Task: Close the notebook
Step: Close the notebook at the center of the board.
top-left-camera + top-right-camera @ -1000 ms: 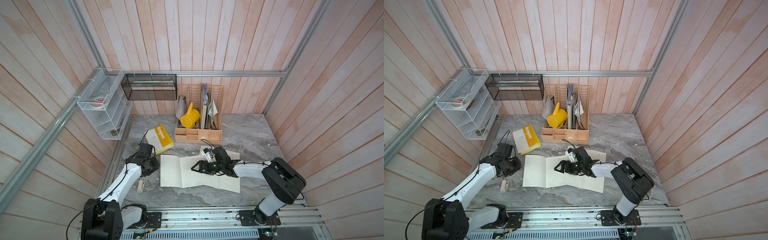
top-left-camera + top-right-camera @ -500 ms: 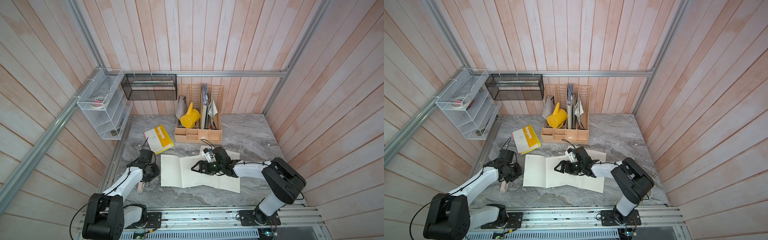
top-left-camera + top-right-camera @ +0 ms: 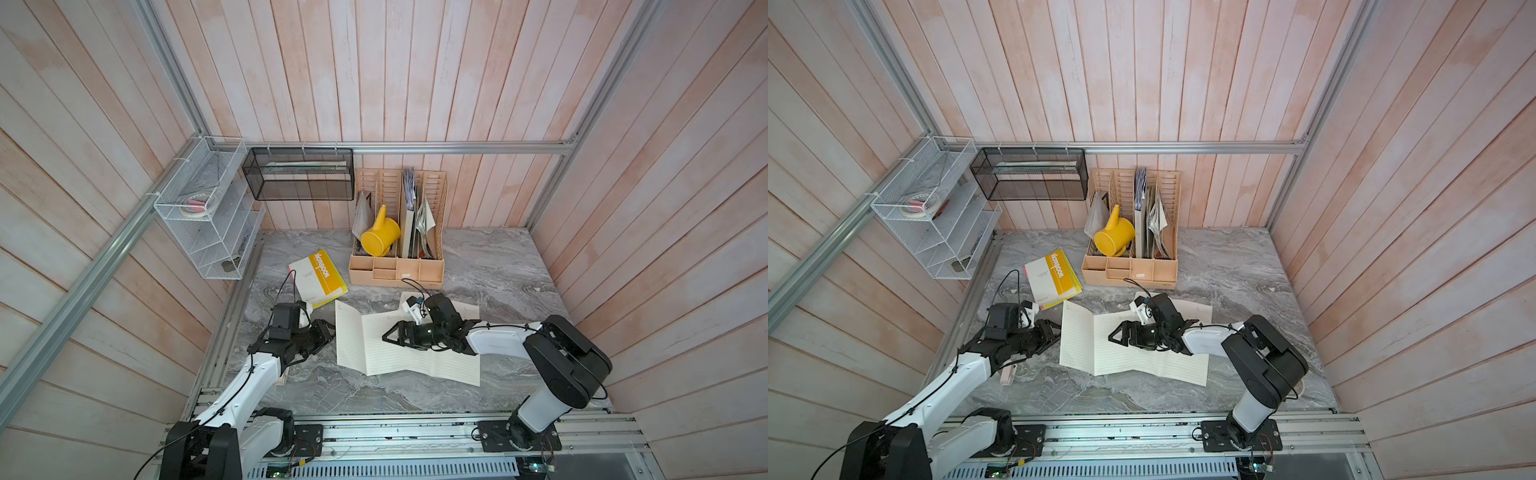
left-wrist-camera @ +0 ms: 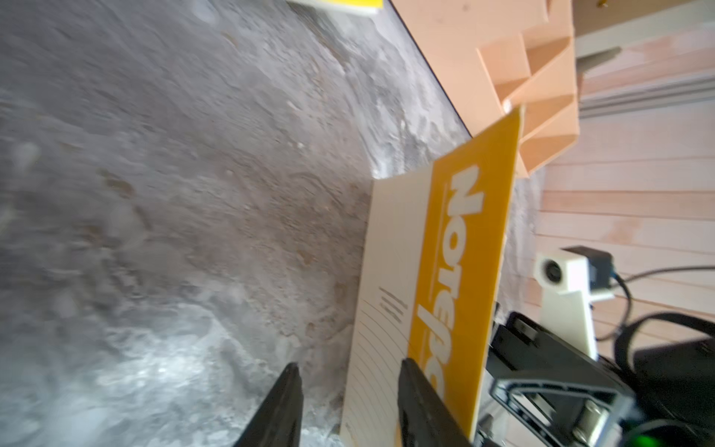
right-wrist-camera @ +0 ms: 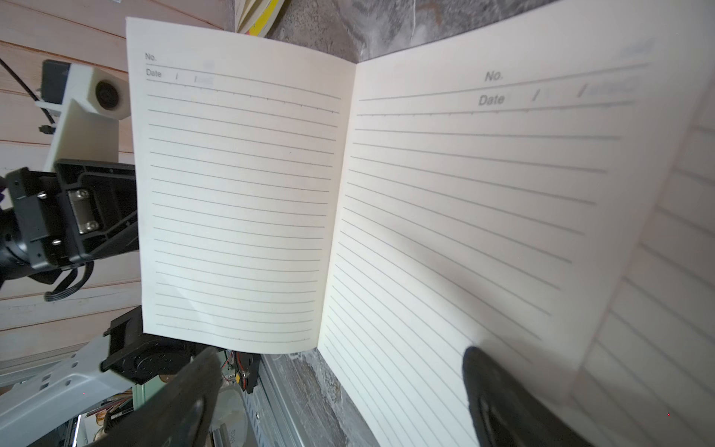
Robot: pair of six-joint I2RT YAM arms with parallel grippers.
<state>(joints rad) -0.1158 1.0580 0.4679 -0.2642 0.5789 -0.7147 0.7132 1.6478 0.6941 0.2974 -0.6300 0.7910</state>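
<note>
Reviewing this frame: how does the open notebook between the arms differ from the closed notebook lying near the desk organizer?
The open notebook shows cream lined pages; the closed notebook shows only its yellow and white cover. The open notebook's left half tilts up off the table; the closed notebook lies flat. The open notebook spans more table than the closed notebook. Both carry the same yellow cover lettered Notebook.
</note>
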